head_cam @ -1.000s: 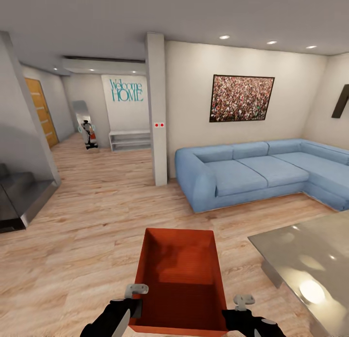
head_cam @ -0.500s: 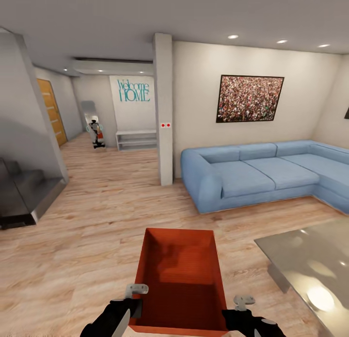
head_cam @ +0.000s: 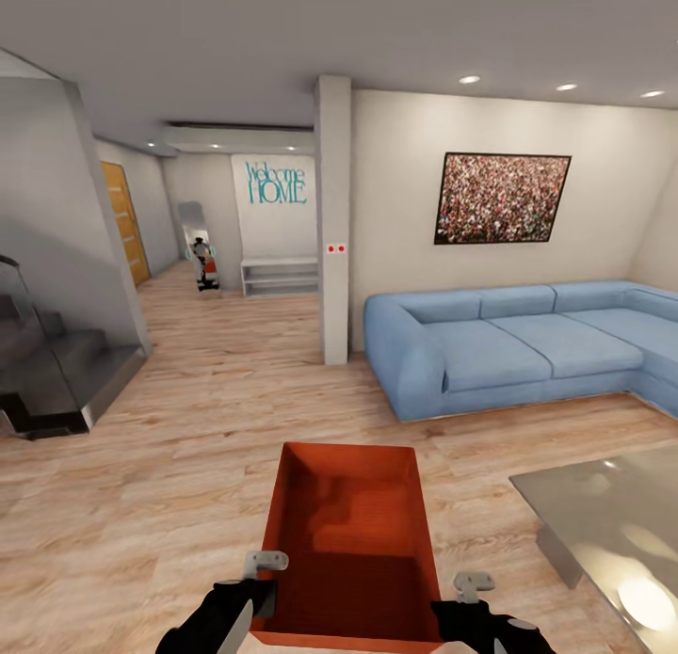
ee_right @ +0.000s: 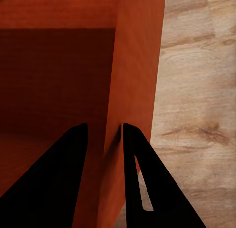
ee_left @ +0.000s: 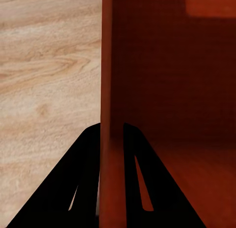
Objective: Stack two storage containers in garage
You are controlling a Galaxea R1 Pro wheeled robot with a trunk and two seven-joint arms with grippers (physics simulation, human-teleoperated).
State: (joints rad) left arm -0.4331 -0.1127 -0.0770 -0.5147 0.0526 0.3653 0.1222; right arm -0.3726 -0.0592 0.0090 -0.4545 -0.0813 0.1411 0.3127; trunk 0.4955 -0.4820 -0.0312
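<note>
Orange-red storage container (head_cam: 348,541) rides low and near, carried over the living room's wood floor (head_cam: 169,466); judging by this, the haul to the garage is underway, and next comes steering toward the far-left hallway. The left gripper (ee_left: 112,139) pinches its left wall, the right gripper (ee_right: 104,137) its right wall, both clamped.

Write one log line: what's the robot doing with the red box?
room: living room | carrying: storage container | left gripper: shut on wall | right gripper: shut on wall | floor: wood planks
</note>
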